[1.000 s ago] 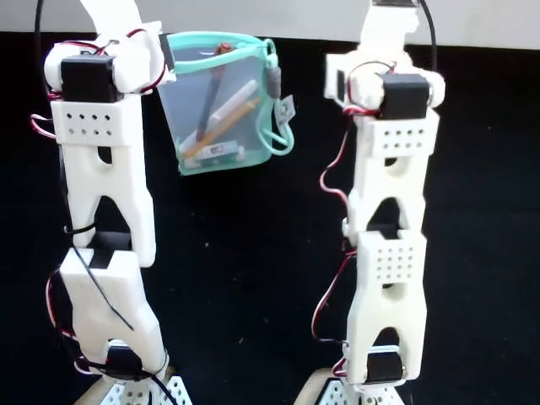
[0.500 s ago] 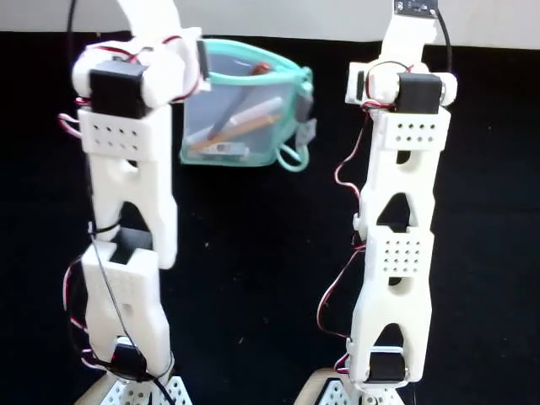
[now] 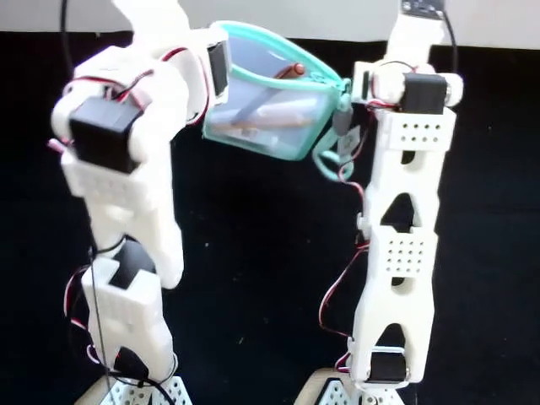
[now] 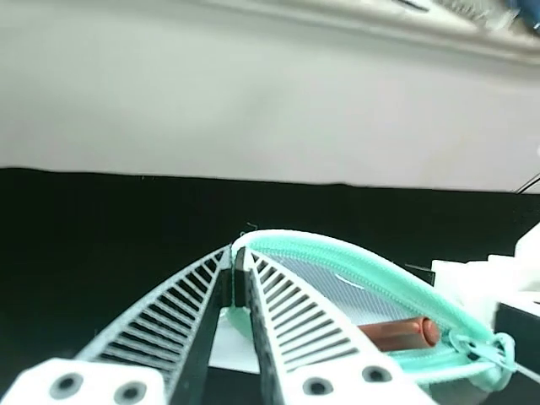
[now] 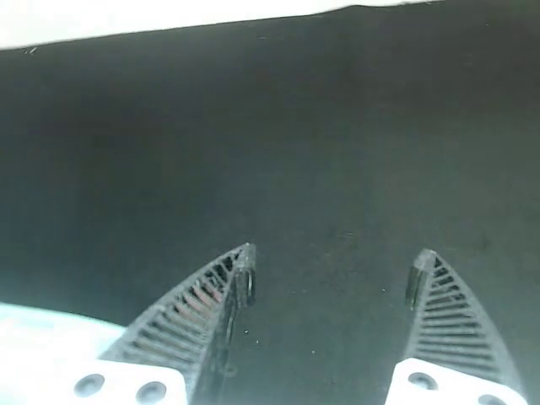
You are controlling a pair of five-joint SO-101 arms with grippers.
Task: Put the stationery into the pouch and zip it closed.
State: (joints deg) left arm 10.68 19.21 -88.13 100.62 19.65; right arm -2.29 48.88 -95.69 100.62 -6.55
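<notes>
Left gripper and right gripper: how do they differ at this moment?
The left gripper is shut on the rim of the pouch; the right gripper is open and holds nothing. The left gripper has the pouch before it; the right gripper faces the black table. Both are ribbed and tapering.

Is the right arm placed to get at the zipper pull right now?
Probably, once it turns: the left claw holds the pouch up with its zipper pull beside the right arm, and the right claw is open, though aimed at the table.
</notes>
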